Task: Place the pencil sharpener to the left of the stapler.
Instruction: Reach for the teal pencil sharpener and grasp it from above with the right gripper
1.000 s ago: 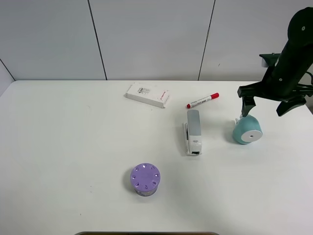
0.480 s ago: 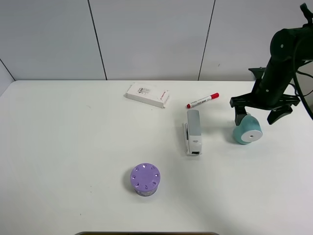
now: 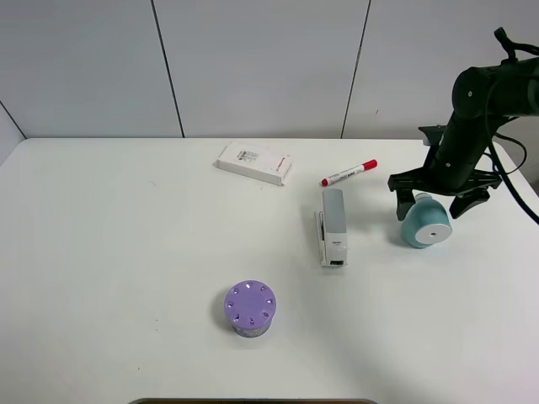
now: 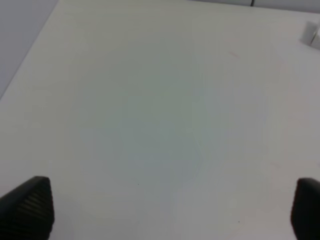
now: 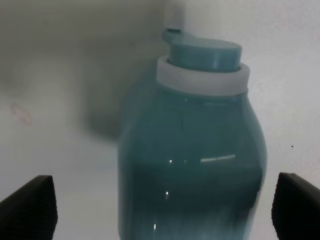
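Straddling the pencil sharpener point(image 3: 425, 227), right gripper point(image 3: 434, 204) w/ jaws spread, not touching; arm point(image 3: 472, 101) hides sharpener's rear. Sharpener lies right of stapler point(image 3: 332, 225), toward table point(image 3: 126, 252) right side. Left gripper point(image 4: 170, 210): spread, only tips seen. Room left of stapler.

Right gripper point(image 3: 431, 208) lower, jaws now astride the pencil sharpener point(image 3: 425, 229).
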Controlling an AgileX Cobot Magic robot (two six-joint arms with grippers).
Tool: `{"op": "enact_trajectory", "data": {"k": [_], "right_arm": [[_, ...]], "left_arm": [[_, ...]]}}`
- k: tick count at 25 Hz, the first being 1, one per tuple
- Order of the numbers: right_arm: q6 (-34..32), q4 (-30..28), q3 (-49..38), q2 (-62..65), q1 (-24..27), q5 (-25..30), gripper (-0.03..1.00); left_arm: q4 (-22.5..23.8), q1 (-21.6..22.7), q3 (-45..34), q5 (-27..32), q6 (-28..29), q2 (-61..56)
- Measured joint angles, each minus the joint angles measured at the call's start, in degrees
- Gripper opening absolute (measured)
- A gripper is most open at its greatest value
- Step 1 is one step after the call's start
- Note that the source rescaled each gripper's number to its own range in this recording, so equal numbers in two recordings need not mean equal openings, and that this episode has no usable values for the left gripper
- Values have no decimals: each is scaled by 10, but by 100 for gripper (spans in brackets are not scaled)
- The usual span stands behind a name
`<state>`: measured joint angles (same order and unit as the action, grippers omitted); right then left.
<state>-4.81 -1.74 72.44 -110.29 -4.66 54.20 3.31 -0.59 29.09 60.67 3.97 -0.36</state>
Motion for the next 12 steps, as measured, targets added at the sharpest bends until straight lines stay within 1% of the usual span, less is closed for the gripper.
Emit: {"op": "enact_trajectory", "data": {"k": [12], "right_arm": [[0, -1, 0, -47, 0, -19, 100]], "left_arm": [[0, 0, 0, 0, 0, 0]]}}
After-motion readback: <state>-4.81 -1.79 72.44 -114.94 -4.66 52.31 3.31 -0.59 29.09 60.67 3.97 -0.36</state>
